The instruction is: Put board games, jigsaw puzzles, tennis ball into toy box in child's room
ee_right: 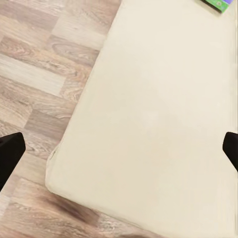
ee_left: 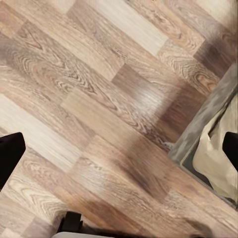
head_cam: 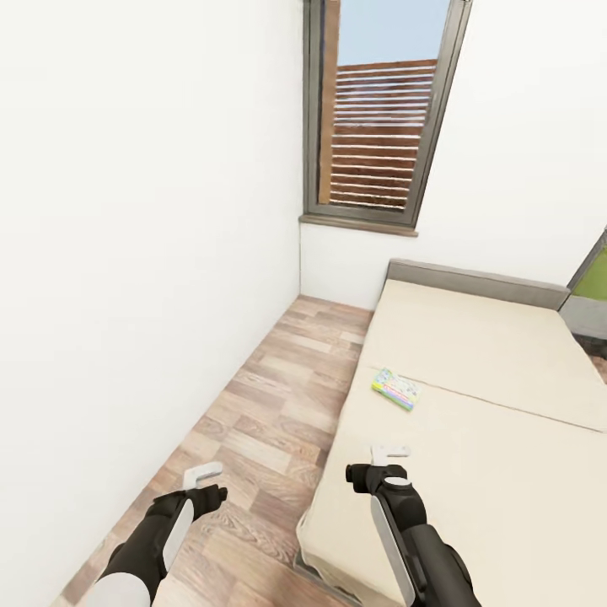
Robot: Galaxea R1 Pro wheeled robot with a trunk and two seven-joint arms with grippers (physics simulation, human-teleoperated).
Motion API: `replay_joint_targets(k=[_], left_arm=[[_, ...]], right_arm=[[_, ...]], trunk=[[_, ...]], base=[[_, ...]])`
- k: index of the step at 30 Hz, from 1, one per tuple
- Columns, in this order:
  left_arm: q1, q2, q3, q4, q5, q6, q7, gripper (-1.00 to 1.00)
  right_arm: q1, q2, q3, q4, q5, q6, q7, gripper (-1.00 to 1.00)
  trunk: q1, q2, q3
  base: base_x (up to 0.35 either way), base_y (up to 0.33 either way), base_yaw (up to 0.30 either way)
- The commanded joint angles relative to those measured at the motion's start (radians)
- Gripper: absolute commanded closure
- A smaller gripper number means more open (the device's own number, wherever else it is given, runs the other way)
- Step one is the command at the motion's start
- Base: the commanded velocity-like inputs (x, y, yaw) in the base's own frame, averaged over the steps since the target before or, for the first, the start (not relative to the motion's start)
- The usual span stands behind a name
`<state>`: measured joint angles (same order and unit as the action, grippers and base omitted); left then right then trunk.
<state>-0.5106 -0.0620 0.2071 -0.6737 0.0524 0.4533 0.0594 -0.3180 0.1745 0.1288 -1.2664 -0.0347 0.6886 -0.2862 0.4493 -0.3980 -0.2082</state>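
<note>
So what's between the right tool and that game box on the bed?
Bare beige mattress: in the head view nothing lies between the right tool and the game box on the bed.

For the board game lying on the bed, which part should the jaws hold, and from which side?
The board game lies flat on the bed, near its floor-side edge. Probably come from above with the right gripper, jaws across its narrow width: the flat pose leaves only thin side edges.
</note>
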Motion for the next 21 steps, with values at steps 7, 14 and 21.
replay_joint_targets(k=[7,14,21], left_arm=[[0.0,-0.001,0.003,-0.003,0.006,0.005,0.004,-1.0],[0.0,-0.001,0.003,-0.002,0.006,0.005,0.004,-1.0],[0.0,-0.001,0.003,-0.002,0.006,0.005,0.004,-1.0]], right_arm=[[-0.001,0.0,0.002,-0.001,-0.004,0.005,-0.007,-1.0],[-0.001,0.0,0.002,-0.001,-0.004,0.005,-0.007,-1.0],[-0.001,0.0,0.002,-0.001,-0.004,0.005,-0.007,-1.0]], trunk=[[0.001,-0.002,0.006],[0.001,-0.002,0.015],[0.001,-0.002,0.024]], base=[[0.005,0.003,-0.221],[0.001,0.0,-0.219],[0.002,0.01,-0.218]])
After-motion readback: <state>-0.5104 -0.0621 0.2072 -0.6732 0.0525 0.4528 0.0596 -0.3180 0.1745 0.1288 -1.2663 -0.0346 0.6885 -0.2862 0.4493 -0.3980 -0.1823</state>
